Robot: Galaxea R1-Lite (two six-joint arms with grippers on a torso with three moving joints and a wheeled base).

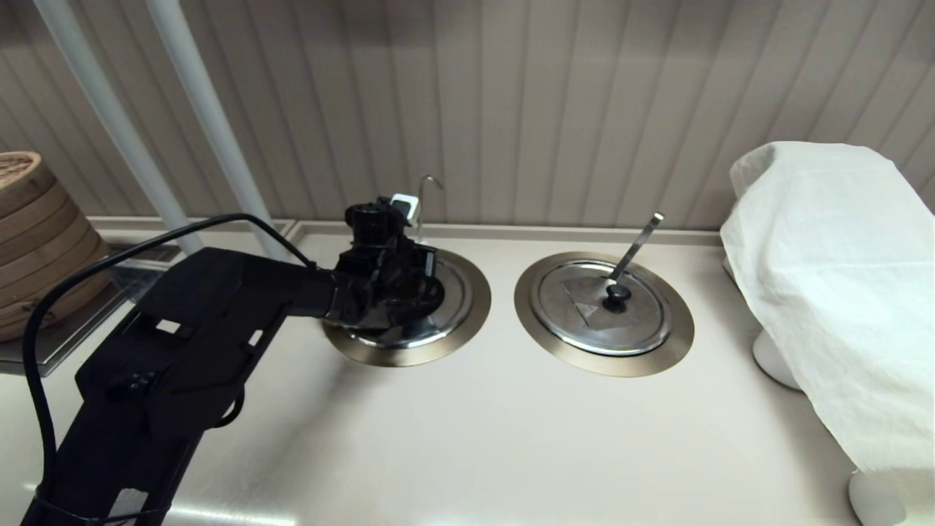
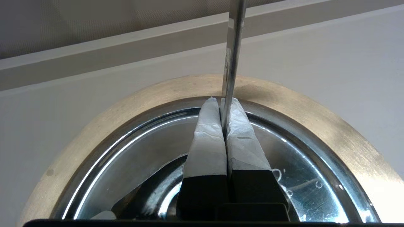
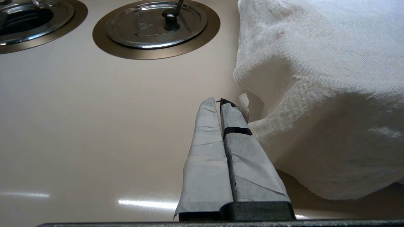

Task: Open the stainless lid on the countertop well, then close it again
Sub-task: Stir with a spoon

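The stainless lid (image 1: pixel 456 303) (image 2: pixel 132 148) lies in the left countertop well, ringed by a bronze-grey flange (image 1: pixel 481 299) (image 2: pixel 157 91). My left gripper (image 1: pixel 418 252) (image 2: pixel 222 100) lies low over the lid with its taped fingers pressed together. Its tips reach the lid's far rim, where the thin hook-tipped ladle handle (image 1: pixel 422 212) (image 2: pixel 233 47) rises from between them. The gripper body hides the black knob. My right gripper (image 3: pixel 218 101) is shut on nothing, parked low over the counter beside the white cloth and outside the head view.
The twin lid (image 1: pixel 584 307) (image 3: pixel 148 25) with its straight handle sits in the right well. A white cloth (image 1: pixel 833 277) (image 3: pixel 315 78) covers something at the far right. A bamboo steamer (image 1: pixel 36 234) stands far left, and two slanted poles (image 1: pixel 204 124) rise behind the left arm.
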